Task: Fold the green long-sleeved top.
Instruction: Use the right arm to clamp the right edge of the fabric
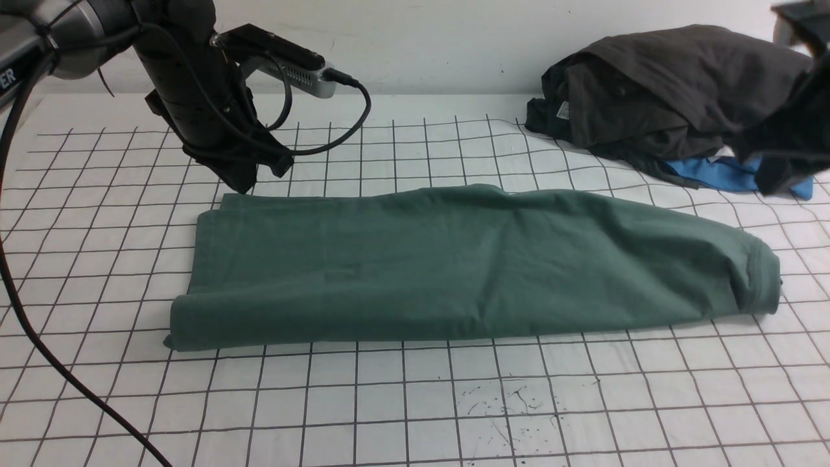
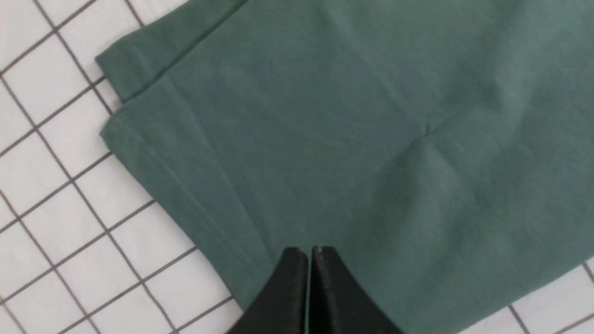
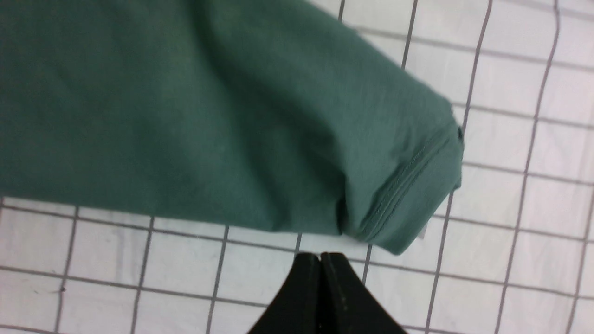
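Note:
The green long-sleeved top (image 1: 467, 266) lies folded into a long band across the middle of the gridded table. Its hemmed end (image 2: 185, 185) points left and a ribbed end (image 3: 408, 190) points right. My left gripper (image 1: 243, 185) hangs at the top's far left corner. In the left wrist view this gripper (image 2: 310, 250) is shut well above the cloth near the hem and grips nothing. My right gripper (image 3: 320, 256) is shut and empty over bare grid, close beside the ribbed end. The right arm (image 1: 801, 130) shows blurred at the right edge of the front view.
A dark grey-black heap of clothes (image 1: 648, 97) sits at the back right, with a bright blue garment (image 1: 713, 174) under it. The left arm's black cable (image 1: 39, 344) trails down the left side. The white gridded cover (image 1: 389, 402) has ink specks near the front.

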You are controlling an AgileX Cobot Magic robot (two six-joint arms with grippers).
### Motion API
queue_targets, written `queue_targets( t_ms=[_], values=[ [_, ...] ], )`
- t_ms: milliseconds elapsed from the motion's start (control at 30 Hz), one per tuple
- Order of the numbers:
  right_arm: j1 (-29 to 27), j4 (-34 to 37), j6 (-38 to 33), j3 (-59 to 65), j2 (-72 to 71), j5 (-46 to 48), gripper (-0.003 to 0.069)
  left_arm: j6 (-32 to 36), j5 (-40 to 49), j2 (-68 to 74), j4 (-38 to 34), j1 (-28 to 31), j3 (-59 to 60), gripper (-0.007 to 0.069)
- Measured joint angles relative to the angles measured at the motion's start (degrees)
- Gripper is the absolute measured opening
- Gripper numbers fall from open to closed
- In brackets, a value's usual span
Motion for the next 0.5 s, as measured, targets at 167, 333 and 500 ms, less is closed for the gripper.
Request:
queue_targets(
  t_ms=[167,333,500],
  values=[
    [-3.92,1.13,0.92,9.95,0.64,-8.40,-0.0008,1.40,0.02,0.00,-2.24,0.00,0.00,-0.0005],
    [-9.20,4.27,1.12,11.25,4.06,-12.59,0.0079,1.71,0.02,0.00,-3.01,0.00,0.00,-0.0005],
    [-12.54,8.32,1.12,11.25,7.73,-16.84,0.0269,1.82,0.02,0.00,-3.12,0.00,0.00,-0.0005]
  ],
)
